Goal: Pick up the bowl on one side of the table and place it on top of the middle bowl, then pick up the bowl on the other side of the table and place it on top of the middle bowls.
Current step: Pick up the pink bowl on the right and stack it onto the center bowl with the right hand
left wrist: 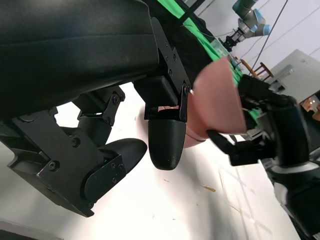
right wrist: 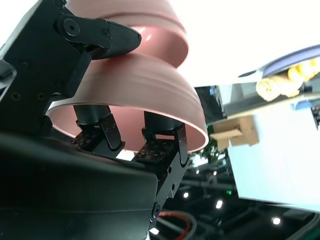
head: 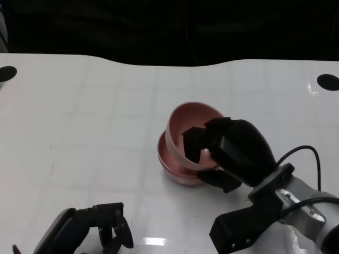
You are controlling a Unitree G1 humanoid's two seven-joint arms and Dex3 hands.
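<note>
1. The right hand [head: 233, 151] has hold of a pink bowl [head: 185, 124], with fingers inside the bowl and the thumb pressed on the outside of its wall, as the right wrist view shows plainly [right wrist: 130, 95].
2. That held bowl is tipped steeply, its open mouth facing toward the right hand, and its lower edge sits inside or against two nested pink bowls [head: 172, 164] that rest on the white table [head: 79, 132].
3. In the right wrist view the nested bowls show just beyond the held one, close against its outer wall.
4. The three bowls are a little right of the table's middle, near the front half of the surface.
5. The left hand [head: 106, 227] hangs low at the near edge of the table, well apart from the bowls. It holds nothing; its fingers [left wrist: 167, 142] are closed together.
6. From the left wrist view the tilted bowl [left wrist: 220, 100] appears past the left fingers, with the right hand [left wrist: 260, 130] clamped on its rim.
7. A black cable [head: 304, 153] loops from the right forearm [head: 302, 206].
8. Two dark round holes sit in the table's far corners, one on the left [head: 6, 73] and one on the right [head: 327, 81].
9. Behind the table the background is dark.
</note>
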